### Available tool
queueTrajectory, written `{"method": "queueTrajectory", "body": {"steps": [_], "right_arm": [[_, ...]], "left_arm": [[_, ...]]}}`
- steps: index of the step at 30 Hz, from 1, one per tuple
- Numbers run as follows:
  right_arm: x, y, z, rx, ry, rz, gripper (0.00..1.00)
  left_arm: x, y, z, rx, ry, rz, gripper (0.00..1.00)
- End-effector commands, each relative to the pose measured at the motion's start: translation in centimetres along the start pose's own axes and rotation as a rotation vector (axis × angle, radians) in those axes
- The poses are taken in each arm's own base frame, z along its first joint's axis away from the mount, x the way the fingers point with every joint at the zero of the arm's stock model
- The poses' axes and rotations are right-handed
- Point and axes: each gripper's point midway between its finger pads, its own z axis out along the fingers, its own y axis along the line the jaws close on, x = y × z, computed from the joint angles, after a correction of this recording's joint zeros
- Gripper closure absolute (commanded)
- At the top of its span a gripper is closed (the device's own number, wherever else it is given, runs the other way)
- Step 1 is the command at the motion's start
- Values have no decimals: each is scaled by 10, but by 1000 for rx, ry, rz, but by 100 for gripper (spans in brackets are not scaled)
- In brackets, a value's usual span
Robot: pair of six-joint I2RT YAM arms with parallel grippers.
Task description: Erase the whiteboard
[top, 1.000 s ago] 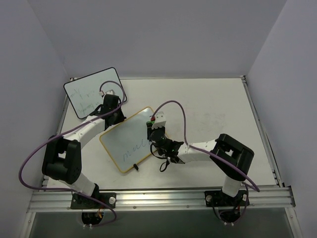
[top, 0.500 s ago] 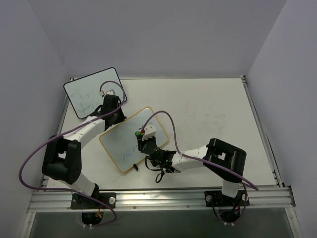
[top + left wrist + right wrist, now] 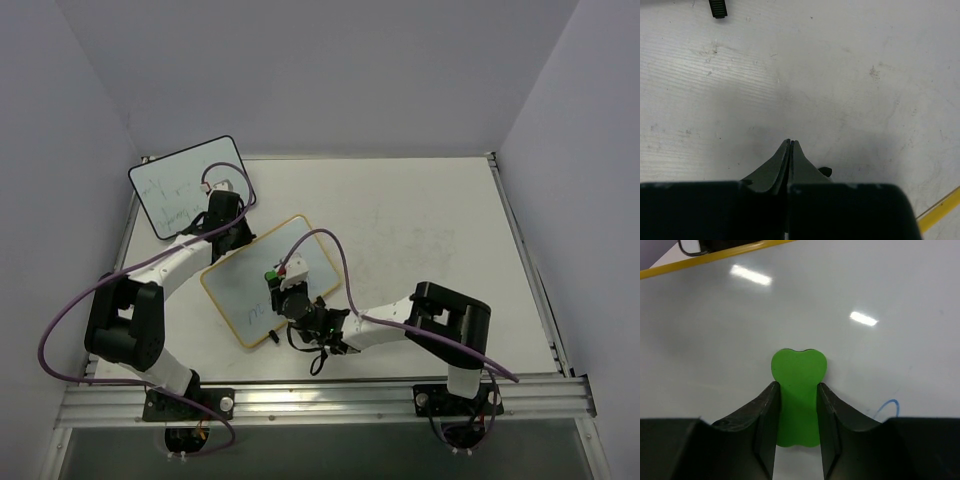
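Partly hid, grn eraser (image 3: pixel 799 371) in right tool (image 3: pixel 796 386)

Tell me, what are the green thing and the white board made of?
The green eraser looks like matte foam or rubber: flat colour, no shine. The whiteboard looks smooth, glossy-coated: lamp glints reflect on it. Its yellow frame may be plastic.

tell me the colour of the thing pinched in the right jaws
The pinched piece is bright green, clearest in the right wrist view.
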Motion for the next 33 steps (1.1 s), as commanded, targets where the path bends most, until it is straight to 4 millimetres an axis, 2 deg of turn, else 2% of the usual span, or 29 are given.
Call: {"method": "queueTrajectory", "body": {"steps": [1, 2, 4, 5, 9, 12, 16, 18, 21, 26, 28, 30, 33], "right_arm": [[34, -71, -1, 178, 103, -39, 88], [29, -80, 0, 197, 95, -18, 89], [33, -92, -4, 211, 102, 6, 89], [27, -95, -5, 216, 89, 23, 88], [25, -114, -9, 264, 82, 37, 88], [25, -121, -11, 277, 80, 46, 88], [25, -120, -11, 269, 80, 47, 88], [24, -115, -9, 251, 70, 46, 89], [26, -96, -9, 194, 60, 31, 90], [33, -43, -8, 96, 58, -21, 91], [38, -28, -6, 73, 56, -37, 91], [42, -17, -7, 53, 55, -44, 91], [54, -19, -6, 71, 63, -42, 92]], "left_arm": [[28, -1, 1, 13, 78, 20, 98], [27, -2, 1, 15, 78, 20, 98], [28, -2, 2, 17, 81, 20, 98], [28, -3, 2, 20, 79, 20, 98], [29, -3, 3, 21, 83, 20, 98], [30, -3, 3, 23, 83, 20, 98], [31, -3, 4, 26, 86, 20, 98], [33, -1, 6, 23, 89, 22, 98], [34, -2, 7, 30, 91, 21, 98], [34, -3, 6, 40, 84, 26, 98], [32, -2, 5, 38, 79, 30, 98], [31, -2, 3, 36, 76, 33, 98], [30, -1, 0, 35, 67, 33, 98]]}}
